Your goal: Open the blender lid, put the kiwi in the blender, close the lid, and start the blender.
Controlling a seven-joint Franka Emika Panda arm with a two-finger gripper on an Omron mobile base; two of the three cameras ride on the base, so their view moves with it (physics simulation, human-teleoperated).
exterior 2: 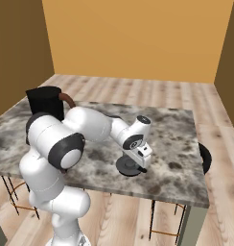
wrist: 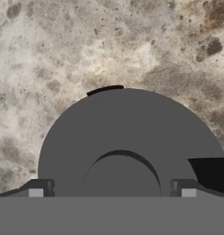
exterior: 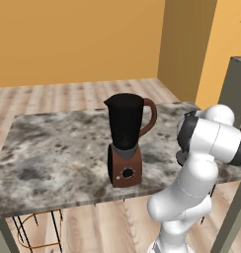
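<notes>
Around me — a marble table, stools, a wooden floor

My table (exterior: 53, 153) is grey-mottled stone; a wire-legged stool (exterior: 36, 230) stands under its near edge, a dark stool (exterior 2: 204, 158) beside its far end, orange walls (exterior: 78, 39) behind.

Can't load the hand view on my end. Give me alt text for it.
The blender lid, a flat round dark-grey disc with a raised central knob, lies on the marbled grey counter directly below the gripper. The fingertips stand wide apart on either side of the knob, not closed on it.
</notes>
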